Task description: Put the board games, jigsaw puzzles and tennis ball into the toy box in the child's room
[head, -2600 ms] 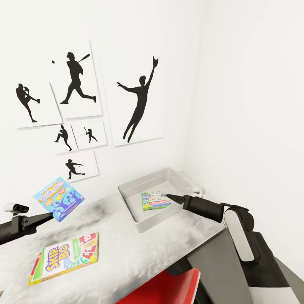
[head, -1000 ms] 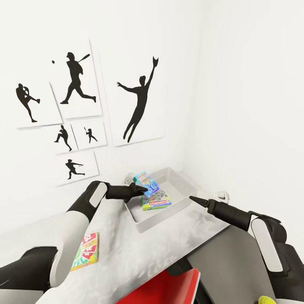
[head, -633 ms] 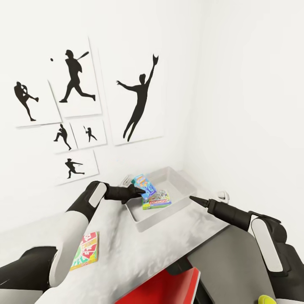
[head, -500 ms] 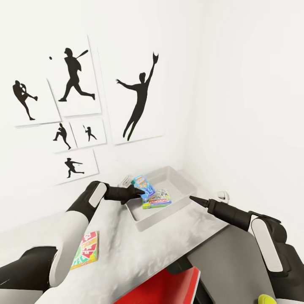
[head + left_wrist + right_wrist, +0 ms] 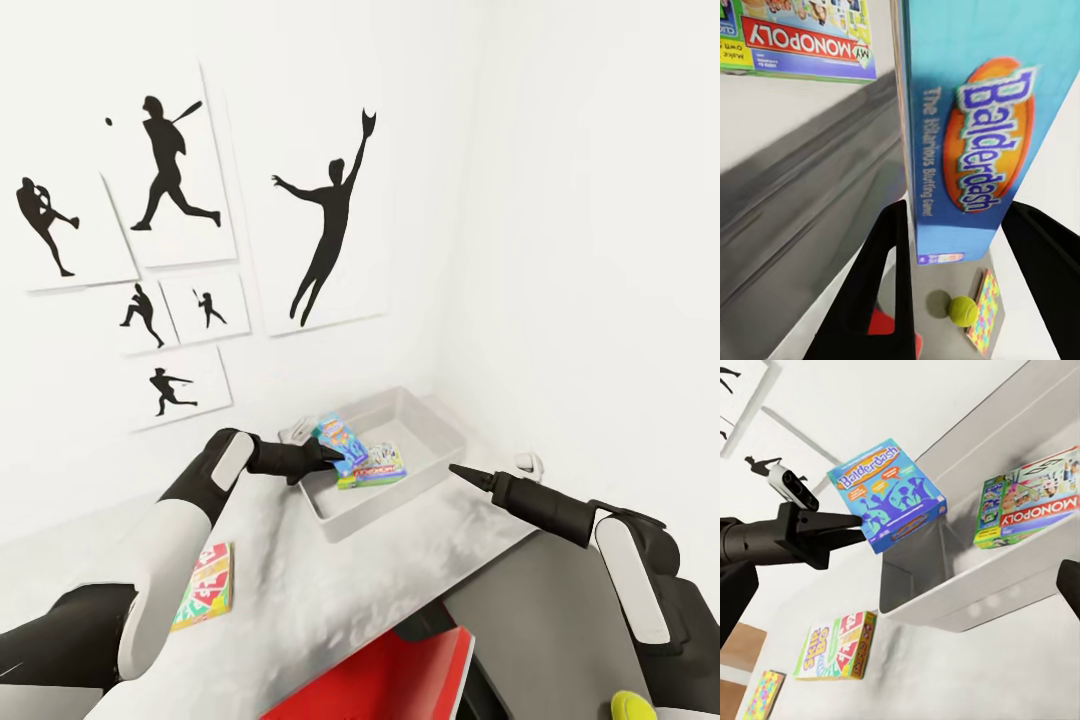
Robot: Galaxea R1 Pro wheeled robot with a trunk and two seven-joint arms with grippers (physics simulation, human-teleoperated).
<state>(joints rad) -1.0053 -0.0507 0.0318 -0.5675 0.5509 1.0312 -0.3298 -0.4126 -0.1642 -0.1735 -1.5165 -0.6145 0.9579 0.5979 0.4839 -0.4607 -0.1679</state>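
The left tool (image 5: 330, 456) is closed on the edge of the blue game box (image 5: 340, 444), holding it tilted over the near-left rim of the grey bin (image 5: 420, 492). In the left wrist view the two fingers (image 5: 889, 285) sit on either side of the box's lower edge, and the lid reads Balderdash. The bin stands at the far right of the white table (image 5: 300, 590), in the corner of the room. Inside it the green-edged Monopoly box (image 5: 378, 466) lies flat on the floor of the bin, just right of the held box. The Skip-Bo box (image 5: 205, 586) lies flat on the table, well to the near left of the bin, partly behind the left arm. The right tool (image 5: 462, 473) hangs just right of the bin with nothing in it; whether it is open or closed I cannot tell. A yellow-green ball (image 5: 962, 310) and a jigsaw board (image 5: 986, 311) show below in the left wrist view.
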